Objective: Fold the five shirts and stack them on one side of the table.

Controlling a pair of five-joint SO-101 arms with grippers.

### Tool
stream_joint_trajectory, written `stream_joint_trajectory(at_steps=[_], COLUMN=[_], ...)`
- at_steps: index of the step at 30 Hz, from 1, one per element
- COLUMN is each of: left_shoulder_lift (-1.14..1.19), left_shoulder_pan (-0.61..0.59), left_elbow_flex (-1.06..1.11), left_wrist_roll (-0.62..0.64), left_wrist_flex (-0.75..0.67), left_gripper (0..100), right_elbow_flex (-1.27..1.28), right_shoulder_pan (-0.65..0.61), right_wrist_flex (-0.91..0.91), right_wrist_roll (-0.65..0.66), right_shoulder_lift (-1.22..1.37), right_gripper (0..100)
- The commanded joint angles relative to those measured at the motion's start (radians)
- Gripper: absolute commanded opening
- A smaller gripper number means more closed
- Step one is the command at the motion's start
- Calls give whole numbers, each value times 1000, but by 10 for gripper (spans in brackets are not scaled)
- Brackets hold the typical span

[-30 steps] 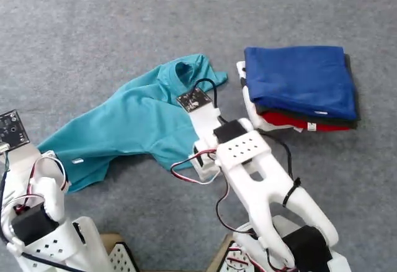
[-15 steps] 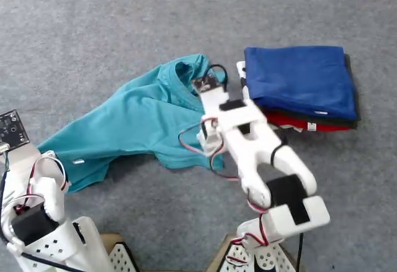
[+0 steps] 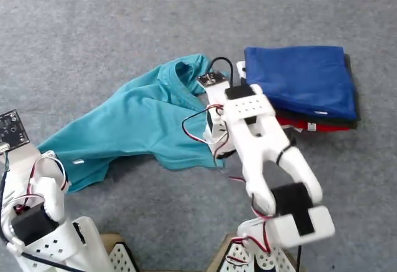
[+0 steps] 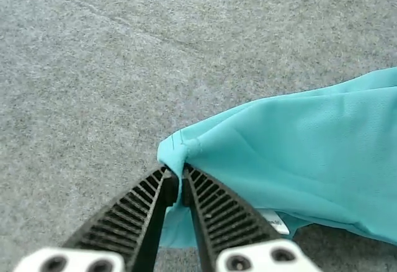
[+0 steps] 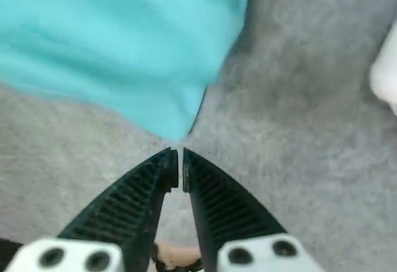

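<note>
grey felt desk (image 3: 93,30): teal shirt (image 3: 136,120) rumpled mid-desk, folded stack (image 3: 301,86) nearer the right edge. your left end effector (image 4: 175,176) pinches the shirt's corner; the right end effector (image 5: 180,155) is closed on nothing. open it, take the hem, pull flat.

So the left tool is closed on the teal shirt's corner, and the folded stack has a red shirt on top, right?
No. The high view shows a blue shirt on top of the stack; the red shirt lies lower. The left tool is closed on a corner of the teal shirt.
</note>
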Motion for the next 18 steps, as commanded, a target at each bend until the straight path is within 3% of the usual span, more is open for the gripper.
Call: stream_joint_trajectory(at_steps=[1,7,13,18], left_shoulder_lift=[-2,-2,-2,-2], left_shoulder_pan=[10,10,10,10], left_elbow_flex=[-48,-48,-48,-48], left_wrist_roll=[-2,-2,-2,-2], left_wrist_flex=[2,-2,2,2], left_gripper=[29,29,29,29], right_elbow_flex=[42,197,196,194], right_shoulder_pan=[3,-2,-66,-107], right_wrist_flex=[32,-106,-135,-198], right_wrist_roll=[-52,-150,-282,-344], right_shoulder_lift=[-104,-157,-157,-153], right_gripper=[28,33,113,120])
